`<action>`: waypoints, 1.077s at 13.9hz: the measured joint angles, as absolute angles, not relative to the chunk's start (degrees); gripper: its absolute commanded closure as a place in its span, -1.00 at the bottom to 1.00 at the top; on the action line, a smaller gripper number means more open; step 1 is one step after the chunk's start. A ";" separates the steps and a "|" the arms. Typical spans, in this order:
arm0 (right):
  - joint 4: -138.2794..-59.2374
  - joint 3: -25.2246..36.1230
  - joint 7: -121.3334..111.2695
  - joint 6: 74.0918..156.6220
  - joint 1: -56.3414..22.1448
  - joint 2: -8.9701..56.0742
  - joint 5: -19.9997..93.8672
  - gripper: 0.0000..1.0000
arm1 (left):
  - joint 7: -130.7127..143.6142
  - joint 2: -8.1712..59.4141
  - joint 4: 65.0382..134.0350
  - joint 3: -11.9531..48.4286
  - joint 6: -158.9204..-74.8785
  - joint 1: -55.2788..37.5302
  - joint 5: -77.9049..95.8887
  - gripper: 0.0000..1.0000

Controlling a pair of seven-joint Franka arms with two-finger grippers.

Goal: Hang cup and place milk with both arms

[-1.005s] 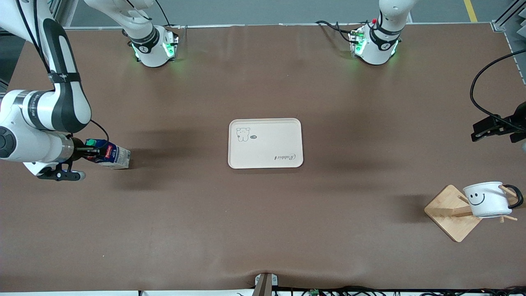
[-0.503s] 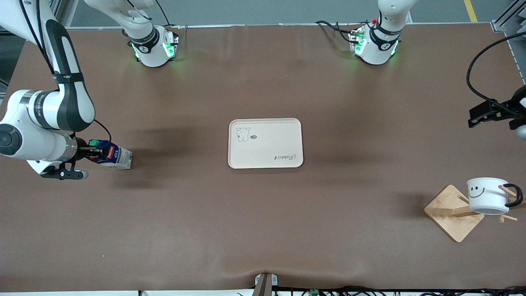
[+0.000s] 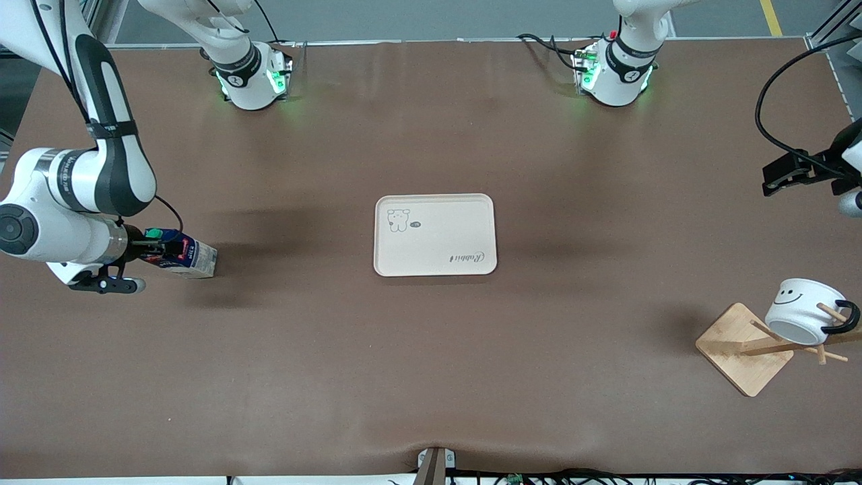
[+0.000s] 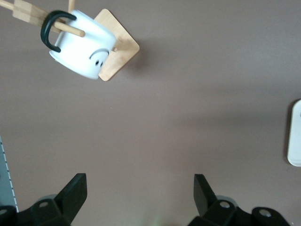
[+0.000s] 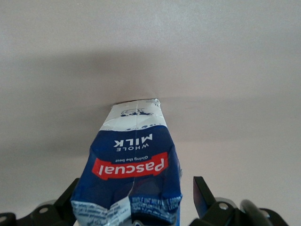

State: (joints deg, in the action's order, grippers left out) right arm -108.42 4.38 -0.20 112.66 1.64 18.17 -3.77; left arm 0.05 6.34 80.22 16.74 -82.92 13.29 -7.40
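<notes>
Brown counter [image 3: 431, 364] fills the front view, both arm bases along the top edge. Right arm [image 3: 81, 182] comes down the left edge of the frame; left arm [image 3: 850, 168] is mostly cut off at the right edge, upper half. Cream tray [image 3: 435, 235] with a small animal drawing and "Rabbit" script sits at centre frame, nothing on it. Wooden mug rack [image 3: 744, 349], square base with slanted pegs, lower right of frame. Cup [image 3: 801, 311], white with smiley and black loop handle, hangs on a rack peg by the handle, tilted, off the counter, lower right of frame. Milk carton [image 3: 183, 255], dark blue with green cap, red label band and white lower part, left-middle of frame, tipped over with cap end toward the right arm's wrist. Right tool [image 3: 149, 250] open around the milk carton at its cap end; right wrist view shows the carton [image 5: 134, 176] between the two fingers [image 5: 203, 195], white end pointing away. Left tool [image 4: 140, 195] released, jaws spread wide, up in the air over bare counter near the rack; left wrist view shows the cup [image 4: 81, 46] on its peg in the upper left of that frame
</notes>
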 measured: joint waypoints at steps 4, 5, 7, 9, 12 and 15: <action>-107.18 4.30 -0.20 109.83 1.65 18.13 -2.72 -1.00 | 0.04 4.06 81.27 6.69 -81.70 3.80 -2.73 -1.00; -106.38 4.25 -0.20 108.36 1.65 18.12 -2.30 -1.00 | 0.05 3.14 82.43 4.94 -81.64 2.36 -1.86 -1.00; -104.16 4.04 -0.20 105.50 1.65 18.08 -2.01 -1.00 | 0.16 1.34 84.68 3.00 -81.64 1.03 -0.33 -1.00; -102.04 3.78 -0.20 104.01 1.65 18.00 -1.30 -1.00 | 0.28 0.38 85.77 2.46 -81.65 1.03 0.81 -1.00; -96.79 3.45 -0.21 101.85 1.64 17.90 0.31 -1.00 | 2.59 0.21 86.19 2.39 -81.66 0.92 1.04 -1.00; -87.06 3.36 -0.21 93.43 1.64 17.86 4.07 -1.00 | 4.57 0.22 86.44 3.39 -81.67 0.48 0.61 -1.00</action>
